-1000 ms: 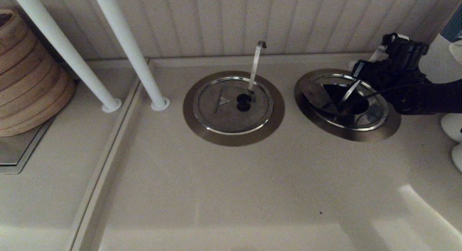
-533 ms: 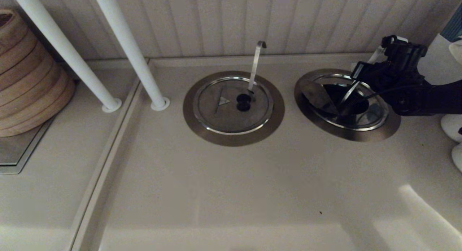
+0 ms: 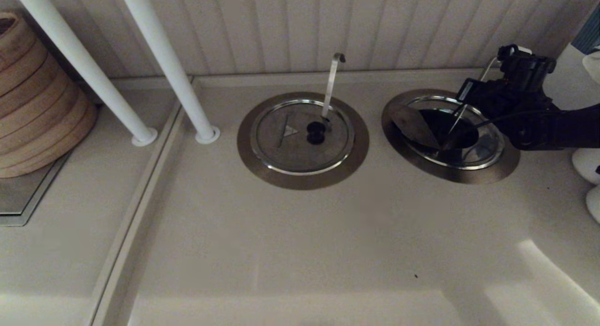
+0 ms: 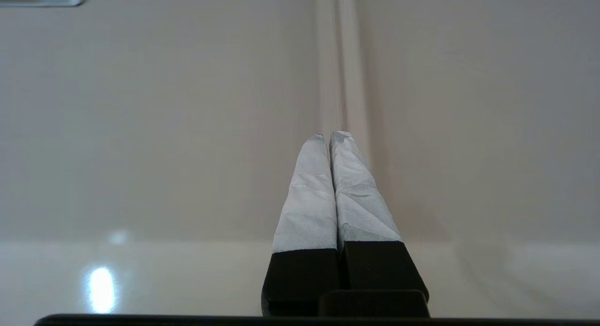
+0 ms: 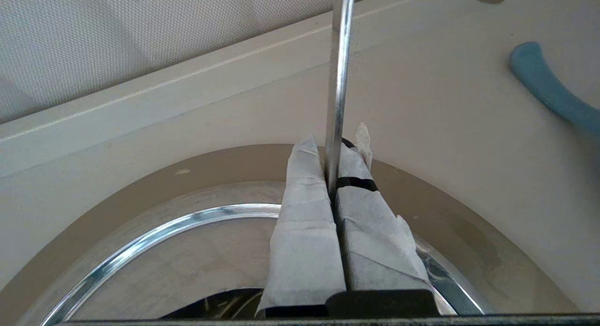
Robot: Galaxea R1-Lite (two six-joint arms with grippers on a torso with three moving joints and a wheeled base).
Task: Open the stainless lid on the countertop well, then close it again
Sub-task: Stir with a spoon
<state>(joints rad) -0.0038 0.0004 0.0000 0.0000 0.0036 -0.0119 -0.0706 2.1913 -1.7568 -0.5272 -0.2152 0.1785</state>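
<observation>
The countertop well's steel ring flange point(image 3: 450, 174) lies at the right in the head view. Its stainless lid point(image 3: 413, 124) stands tilted, and a dark opening point(image 3: 450, 129) shows under it. The straight-tipped utensil handle point(image 3: 468, 101) rises from the opening toward the back right. My right gripper point(image 3: 474, 95) hangs over the well's far right rim. In the right wrist view the right gripper point(image 5: 335, 143) is shut on that handle point(image 5: 338, 73), above the lid's surface point(image 5: 187, 251) and the chrome rim point(image 5: 154, 225). My left gripper point(image 4: 330, 136) is shut on nothing over bare counter.
The twin lid point(image 3: 290, 143) with its hook-tipped handle point(image 3: 332, 82) sits flat in the middle ring. Two white poles point(image 3: 164, 63) stand at the back left and a bamboo steamer stack point(image 3: 33, 101) at the far left. White ware point(image 3: 588, 162) crowds the right edge.
The straight-tipped handle has swung more upright toward the back right, held in my right gripper. The lid stays tilted over the open well. The twin lid has not moved.
</observation>
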